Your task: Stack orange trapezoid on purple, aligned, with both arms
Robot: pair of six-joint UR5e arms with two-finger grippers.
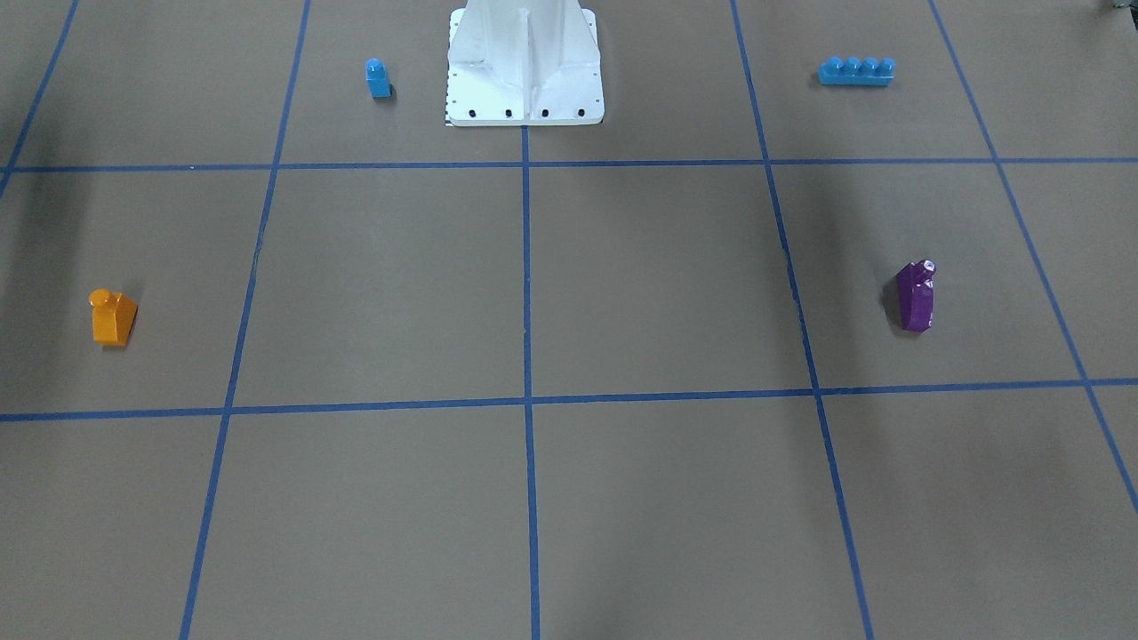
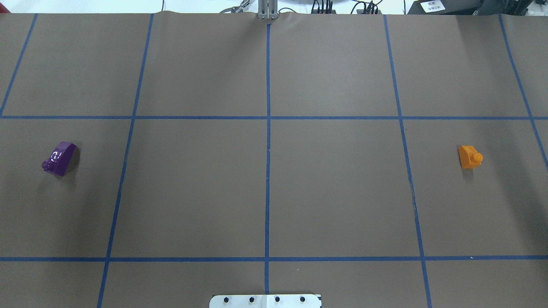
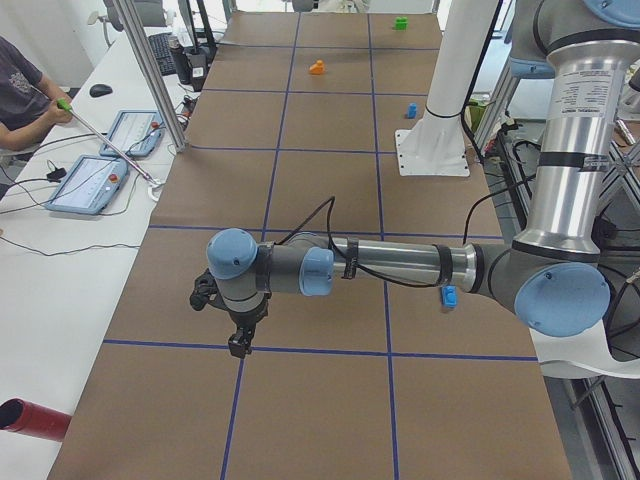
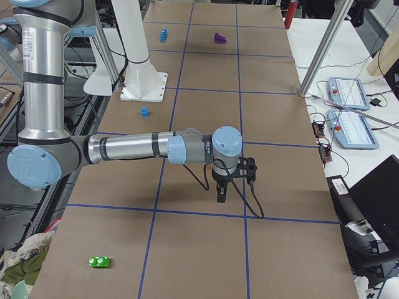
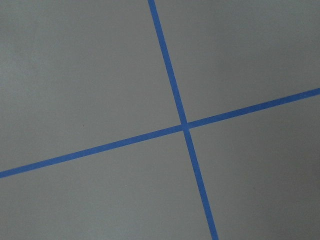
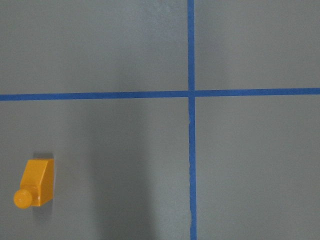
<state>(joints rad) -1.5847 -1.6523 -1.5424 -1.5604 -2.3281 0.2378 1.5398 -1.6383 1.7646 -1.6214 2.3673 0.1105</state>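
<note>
The orange trapezoid (image 1: 113, 318) stands alone on the brown table, at the right in the overhead view (image 2: 469, 157), and low left in the right wrist view (image 6: 35, 184). The purple brick (image 1: 916, 298) lies alone at the overhead view's left (image 2: 60, 158). No arm shows in the overhead or front views. My left gripper (image 3: 238, 335) shows only in the exterior left view, pointing down over a tape line. My right gripper (image 4: 222, 193) shows only in the exterior right view, also pointing down. I cannot tell whether either is open or shut.
A blue single-stud brick (image 1: 378, 78) and a long blue brick (image 1: 855, 71) sit on either side of the white robot base (image 1: 524, 62). A green toy (image 4: 99, 261) lies near the table's end. Operators' tablets (image 4: 352, 112) lie beside the table.
</note>
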